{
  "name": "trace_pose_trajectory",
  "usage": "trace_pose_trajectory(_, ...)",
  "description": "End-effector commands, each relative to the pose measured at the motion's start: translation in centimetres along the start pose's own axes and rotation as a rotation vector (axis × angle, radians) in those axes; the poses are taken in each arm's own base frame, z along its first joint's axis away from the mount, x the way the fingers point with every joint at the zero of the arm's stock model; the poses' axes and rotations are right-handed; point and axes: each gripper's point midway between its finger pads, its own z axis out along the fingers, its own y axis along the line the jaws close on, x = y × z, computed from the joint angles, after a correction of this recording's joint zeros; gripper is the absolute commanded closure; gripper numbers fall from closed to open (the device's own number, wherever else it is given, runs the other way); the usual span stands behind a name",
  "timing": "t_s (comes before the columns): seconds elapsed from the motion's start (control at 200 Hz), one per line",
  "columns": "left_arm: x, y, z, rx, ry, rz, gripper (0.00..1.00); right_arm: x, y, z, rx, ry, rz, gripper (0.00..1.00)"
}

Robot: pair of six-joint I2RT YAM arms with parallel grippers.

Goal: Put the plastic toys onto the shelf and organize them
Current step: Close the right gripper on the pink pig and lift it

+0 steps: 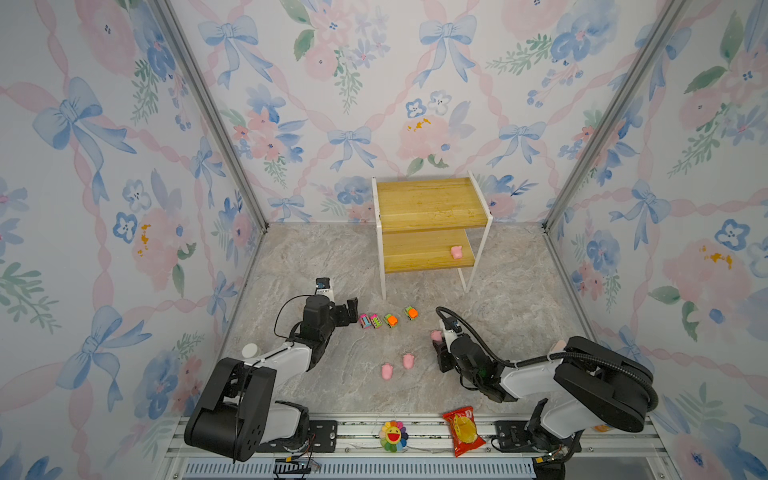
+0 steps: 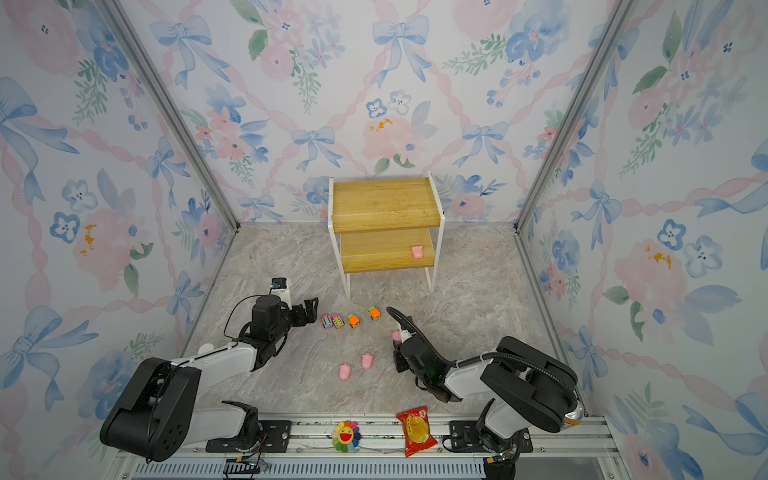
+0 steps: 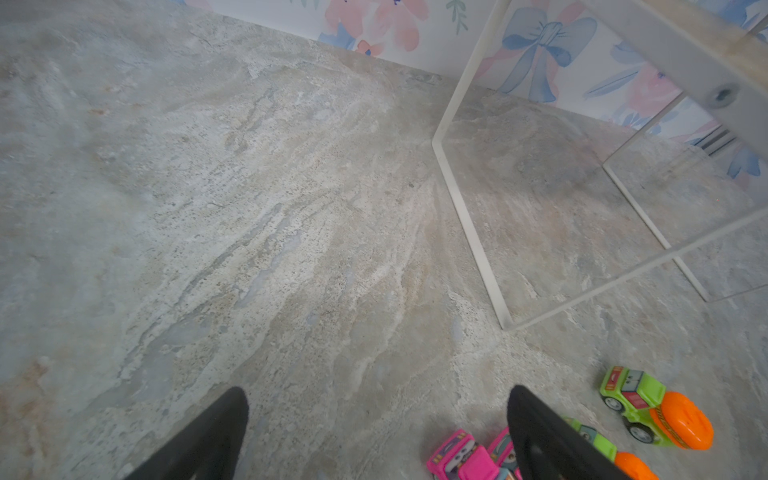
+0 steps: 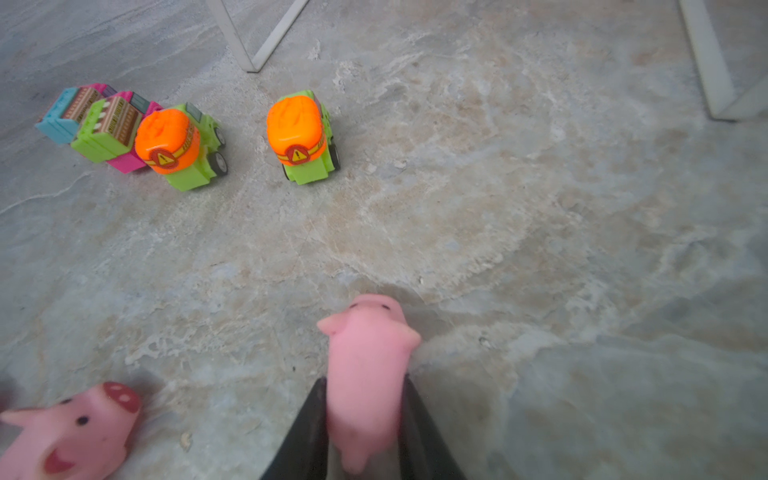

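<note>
Nearest: two loose pigs (image 1: 387, 371), side by side on the marbled tabletop (image 1: 519, 332), untouched. Just beyond: right tool (image 4: 363, 399), fingers pressed against both flanks of a third pig (image 4: 365, 357), snout pointing away; whether it is clear of the tabletop cannot be told. Level with it on the other side: left tool (image 3: 378, 395), spread wide and empty, just beside a row of four cars (image 1: 390, 320), the pink pair closest to it. Farthest: shelf (image 1: 428, 199) at the back wall, top board bare, one shelved pig (image 1: 456, 252) on the lower board toward the right arm's side. Step in hand, by judgement: pick-up of the second of four pigs, all cars yet to go. Next move calls for a clean lift, a carry past the cars, and a low entry under the top board to set this pig down beside the shelved pig without knocking it.
</note>
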Motion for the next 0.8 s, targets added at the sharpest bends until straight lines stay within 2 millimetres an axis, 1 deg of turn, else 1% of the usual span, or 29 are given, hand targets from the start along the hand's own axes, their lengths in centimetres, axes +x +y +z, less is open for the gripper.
trace_pose_trajectory(0.0,-0.2,-0.6,-0.1,0.021,-0.009,0.017,0.02,-0.5,-0.3,-0.2,0.004,-0.006,0.001,0.72)
trace_pose_trajectory(0.245,-0.2,-0.5,-0.2,0.021,-0.012,0.015,0.02,-1.3,-0.2,-0.6,-0.002,-0.017,-0.006,0.74)
trace_pose_trajectory(0.305,-0.3,-0.6,-0.2,0.023,-0.013,0.015,0.02,-1.8,-0.1,-0.8,-0.007,-0.026,-0.006,0.74)
trace_pose_trajectory(0.365,-0.3,-0.6,-0.2,0.023,-0.014,0.016,0.02,-2.9,0.2,-1.1,-0.018,-0.042,-0.01,0.74)
trace_pose_trajectory(0.46,-0.3,-0.6,-0.2,0.022,-0.015,0.016,0.02,-5.3,0.7,-1.5,-0.028,-0.075,-0.021,0.74)
trace_pose_trajectory(0.595,-0.3,-0.6,-0.2,0.025,-0.013,0.015,0.02,-9.8,0.6,-2.1,-0.035,-0.137,-0.032,0.74)
trace_pose_trajectory(0.795,-0.3,-0.6,-0.2,0.026,-0.013,0.015,0.02,-17.1,-1.4,-2.9,0.011,-0.231,-0.032,0.74)
